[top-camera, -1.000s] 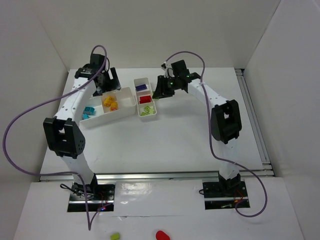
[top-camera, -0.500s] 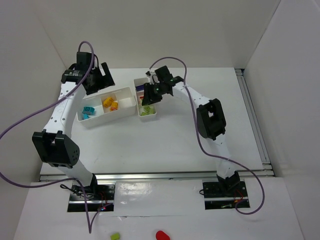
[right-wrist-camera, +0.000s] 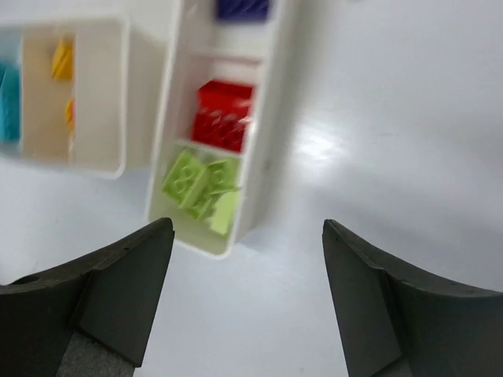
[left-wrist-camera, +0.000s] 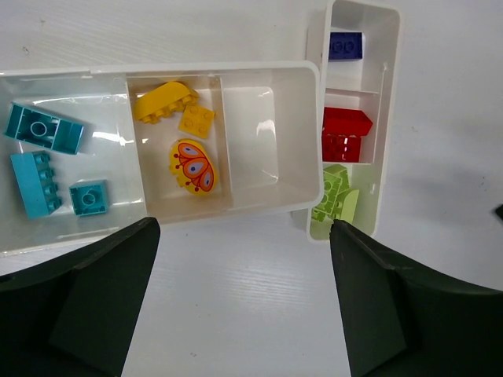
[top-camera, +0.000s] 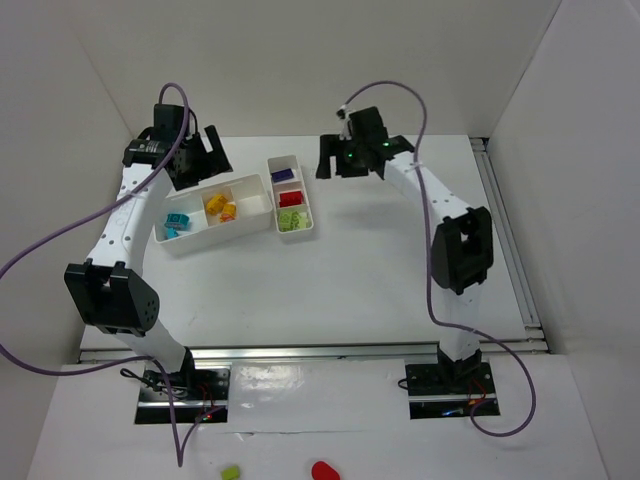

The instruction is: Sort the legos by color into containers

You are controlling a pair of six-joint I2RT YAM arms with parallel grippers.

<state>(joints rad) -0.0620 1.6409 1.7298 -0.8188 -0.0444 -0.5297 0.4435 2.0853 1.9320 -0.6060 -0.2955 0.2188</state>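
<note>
The wide container (top-camera: pixel 252 203) holds cyan legos (top-camera: pixel 176 224) in its left compartment and yellow-orange ones (top-camera: pixel 222 206) in the middle. The narrow container (top-camera: pixel 296 237) beside it holds a purple lego (top-camera: pixel 282 175), a red one (top-camera: pixel 290 198) and green ones (top-camera: pixel 291 221). My left gripper (top-camera: pixel 205 160) hovers behind the wide container, open and empty. In the left wrist view, cyan bricks (left-wrist-camera: pixel 43 129) and yellow bricks (left-wrist-camera: pixel 165 102) show beyond the left gripper (left-wrist-camera: pixel 244 228). My right gripper (top-camera: pixel 330 162) hangs open and empty, right of the narrow container. The right wrist view shows the green bricks (right-wrist-camera: pixel 200 188) ahead of that gripper (right-wrist-camera: pixel 247 228).
White walls close in the table at the back and both sides. A metal rail (top-camera: pixel 505 240) runs along the right edge. Purple cables loop over both arms. A green piece (top-camera: pixel 231 471) and a red piece (top-camera: pixel 324 469) lie on the ledge below the arm bases.
My right gripper has opened and swung from above the narrow container's green compartment to the back right. The left arm drew back to the left and has held still since.
</note>
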